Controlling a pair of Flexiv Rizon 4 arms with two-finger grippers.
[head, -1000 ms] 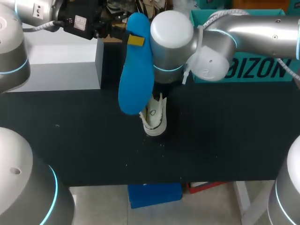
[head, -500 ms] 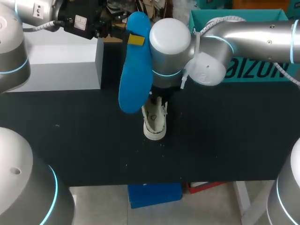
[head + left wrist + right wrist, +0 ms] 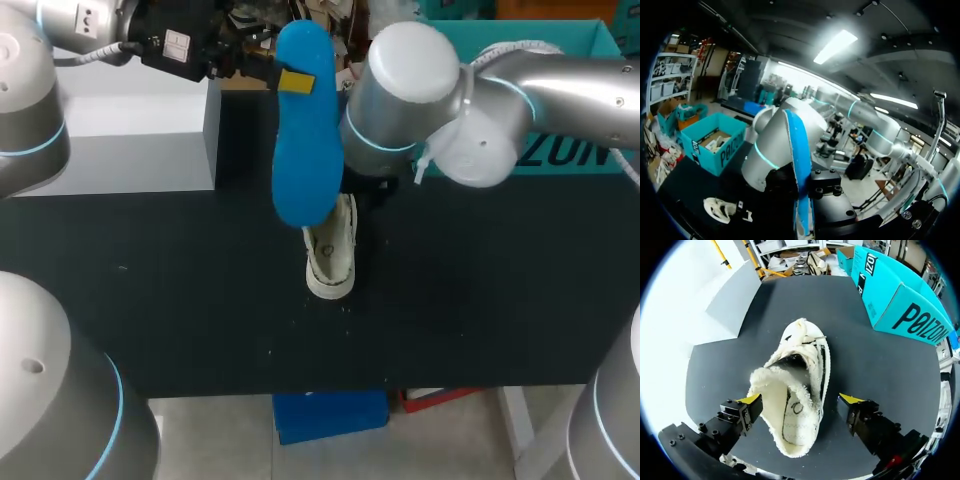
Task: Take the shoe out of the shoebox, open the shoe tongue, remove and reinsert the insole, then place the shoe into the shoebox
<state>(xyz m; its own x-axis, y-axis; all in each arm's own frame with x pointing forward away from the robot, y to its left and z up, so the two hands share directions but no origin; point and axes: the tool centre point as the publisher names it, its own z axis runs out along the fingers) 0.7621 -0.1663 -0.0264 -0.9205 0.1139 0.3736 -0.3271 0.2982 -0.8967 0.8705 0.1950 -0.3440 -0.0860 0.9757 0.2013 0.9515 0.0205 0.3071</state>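
Observation:
A white fleece-lined shoe (image 3: 331,256) lies on the black table near the middle, its opening facing up. In the right wrist view the shoe (image 3: 796,390) sits below my right gripper (image 3: 800,399), which is open, its yellow fingertips (image 3: 751,399) on either side. My left gripper (image 3: 290,82) is shut on the upper end of a blue insole (image 3: 305,140), which hangs in the air just above and behind the shoe. From the left wrist the insole (image 3: 799,165) shows edge-on, with the shoe (image 3: 720,209) lower down. The teal shoebox (image 3: 560,150) stands at the back right.
A grey block (image 3: 150,160) stands at the back left of the table. My right arm's wrist (image 3: 400,90) hangs over the shoe's far end and hides its gripper in the head view. The teal shoebox (image 3: 900,305) lies beyond the shoe's toe side.
My right gripper has opened and let go of the shoe, which now rests flat on the table. The right arm tilted, its gripper hardly shifting. The insole moved slightly right.

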